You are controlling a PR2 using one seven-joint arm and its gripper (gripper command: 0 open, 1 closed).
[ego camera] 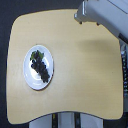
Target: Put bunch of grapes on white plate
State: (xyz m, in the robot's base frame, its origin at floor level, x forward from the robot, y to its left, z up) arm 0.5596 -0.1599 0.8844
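Observation:
The bunch of grapes (40, 66) lies on the white plate (29, 76) at the exterior view's left side of the wooden table. The cluster is dark purple-black, with a bit of green at its upper end. It runs diagonally across the plate's middle, inside the rim. A grey-white part of the arm (102, 12) shows at the top right corner, far from the plate. Its fingers are out of view.
The light wooden table (80, 65) has rounded corners and fills most of the view. Dark floor surrounds it. A metal table base or stand (65, 121) shows below the front edge, and some dark hardware stands along the right edge (124, 70).

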